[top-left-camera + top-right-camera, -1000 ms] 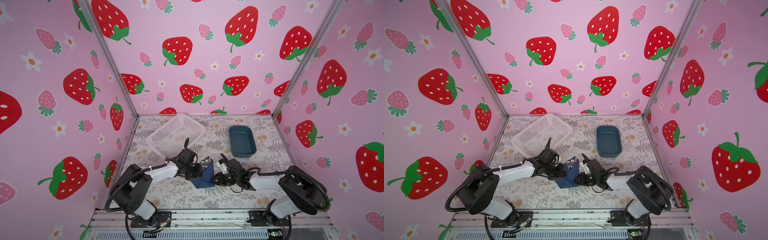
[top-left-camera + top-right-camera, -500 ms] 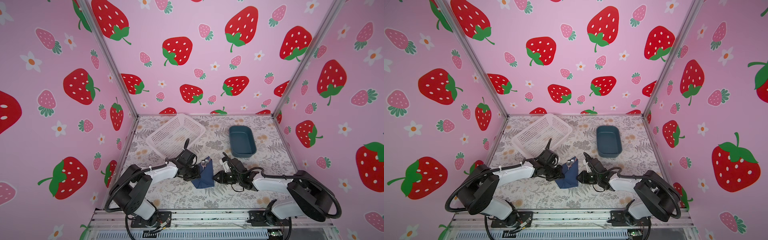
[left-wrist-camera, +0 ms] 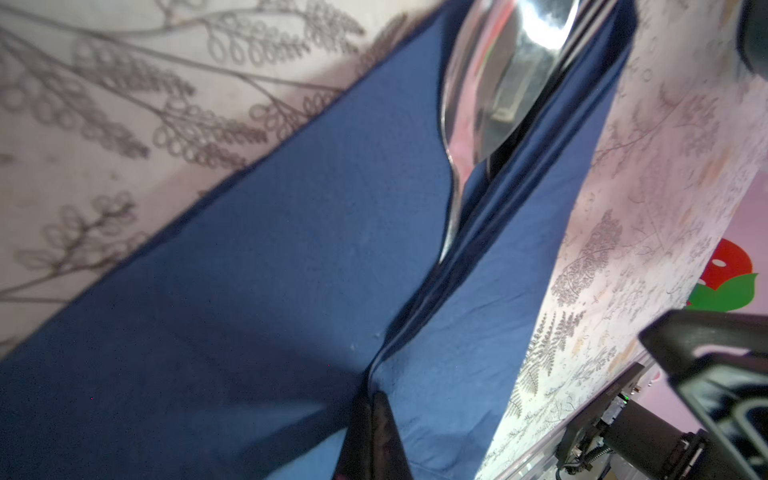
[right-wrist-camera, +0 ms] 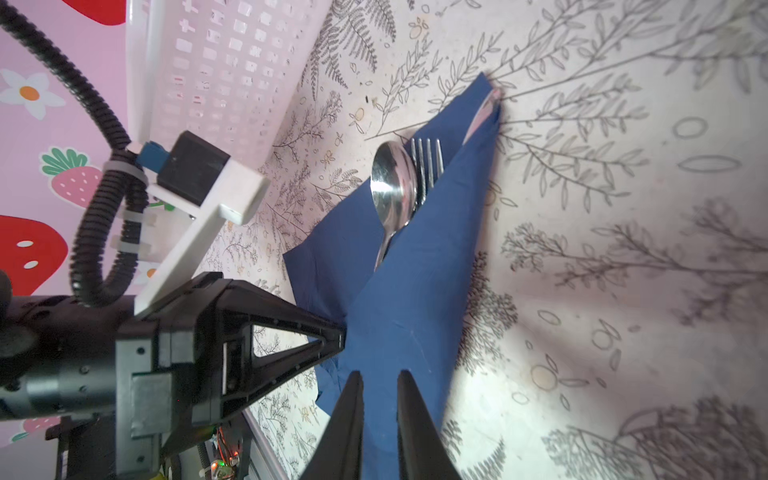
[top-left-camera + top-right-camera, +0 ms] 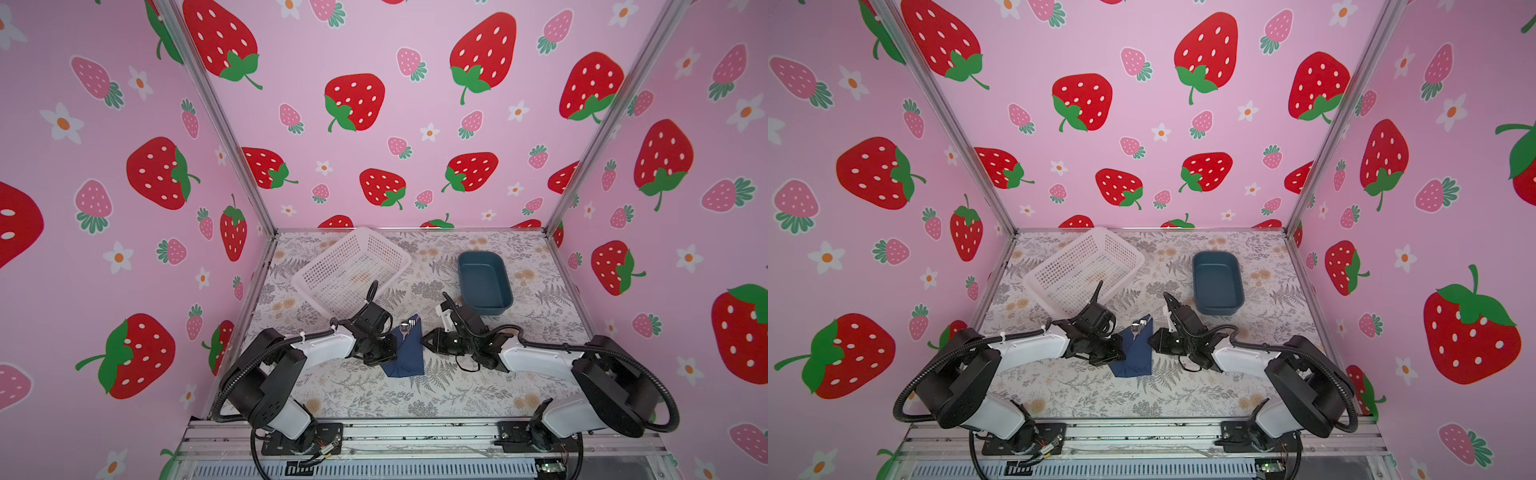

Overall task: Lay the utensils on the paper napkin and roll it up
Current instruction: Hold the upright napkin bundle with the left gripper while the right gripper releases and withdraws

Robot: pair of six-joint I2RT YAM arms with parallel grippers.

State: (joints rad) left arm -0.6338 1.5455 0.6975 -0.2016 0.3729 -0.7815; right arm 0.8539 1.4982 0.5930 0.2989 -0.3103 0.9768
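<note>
The right jaws had narrowed to a slit, empty, beside the thin dark navy blue paper napkin [image 4: 415, 291]. It lay folded over the shiny silver metal utensils [image 4: 392, 183] on the floral-printed worktop [image 4: 623, 249] (flap apparently released, rolling next). The left jaws stayed shut on its fold.

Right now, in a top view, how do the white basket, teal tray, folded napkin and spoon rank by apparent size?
Largest first:
white basket
teal tray
napkin (folded, nearer the camera)
spoon

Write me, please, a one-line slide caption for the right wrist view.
Navy paper napkin folded over spoon, fork and knife, pinched by the left gripper, with the right gripper hovering slightly open.
</note>
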